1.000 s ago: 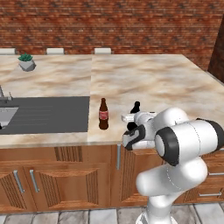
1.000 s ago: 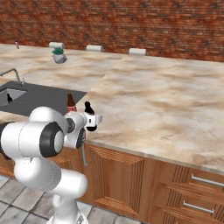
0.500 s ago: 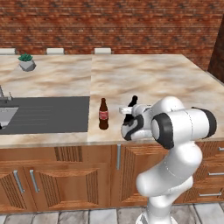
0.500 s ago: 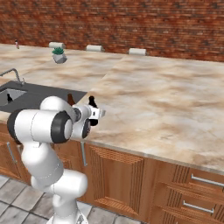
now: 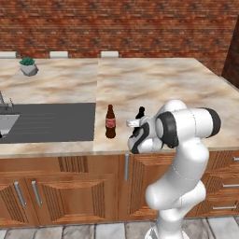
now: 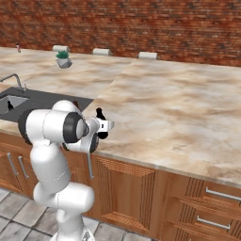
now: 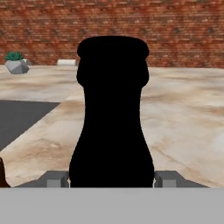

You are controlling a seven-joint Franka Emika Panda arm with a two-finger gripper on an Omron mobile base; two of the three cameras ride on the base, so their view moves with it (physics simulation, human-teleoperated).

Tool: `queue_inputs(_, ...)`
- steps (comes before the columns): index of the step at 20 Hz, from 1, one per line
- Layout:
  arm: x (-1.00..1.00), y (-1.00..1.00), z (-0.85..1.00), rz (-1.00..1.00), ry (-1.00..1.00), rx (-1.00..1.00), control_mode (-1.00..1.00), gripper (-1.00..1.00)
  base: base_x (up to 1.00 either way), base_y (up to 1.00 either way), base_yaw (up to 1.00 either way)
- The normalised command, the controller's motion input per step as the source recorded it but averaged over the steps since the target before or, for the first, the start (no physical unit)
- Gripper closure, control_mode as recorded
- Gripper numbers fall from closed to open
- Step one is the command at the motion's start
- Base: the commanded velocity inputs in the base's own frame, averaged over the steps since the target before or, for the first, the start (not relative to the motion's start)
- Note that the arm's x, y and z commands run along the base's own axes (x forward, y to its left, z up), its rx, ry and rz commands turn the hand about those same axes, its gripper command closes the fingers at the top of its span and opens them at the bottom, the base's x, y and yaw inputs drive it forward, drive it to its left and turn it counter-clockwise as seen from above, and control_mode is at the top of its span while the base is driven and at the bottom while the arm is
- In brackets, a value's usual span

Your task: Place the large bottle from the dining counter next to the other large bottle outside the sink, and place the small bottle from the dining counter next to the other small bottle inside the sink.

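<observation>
First half of the task close to done, by the look of it: large bottle [image 7: 112,109] near the other large bottle [image 5: 110,121], which stands on the counter [image 5: 177,88] just beside the dark surround of the sink [image 5: 7,123]. Gripper [image 7: 112,179] partly open, with a fingertip [image 7: 57,178] against each side of the large bottle's body, apparently gripping it. Cannot tell whether the base rests on the stone or hangs just above. Left to do, probably: setting down, letting go, then the whole small-bottle half. Long axis tilted, neck and cap pointing up at a slant, a visible lean.
</observation>
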Motion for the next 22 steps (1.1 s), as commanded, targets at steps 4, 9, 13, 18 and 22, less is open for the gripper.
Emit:
queue_inputs(4,0.01,0.11,-0.22,0.0,-0.1,-0.05,-1.0,1.0,0.0,0.0,0.0)
queue_inputs(9,0.11,0.02,-0.07,0.0,-0.08,0.0,-1.0,1.0,0.0,0.0,0.0)
queue_inputs(13,0.17,0.0,0.0,0.0,-0.07,0.0,-1.0,1.0,0.0,0.0,0.0)
queue_inputs(18,0.13,0.0,-0.11,0.0,-0.06,0.0,-1.0,1.0,0.0,0.0,0.0)
queue_inputs(22,0.02,0.06,-0.31,0.0,-0.04,0.0,-1.0,1.0,0.0,0.0,0.0)
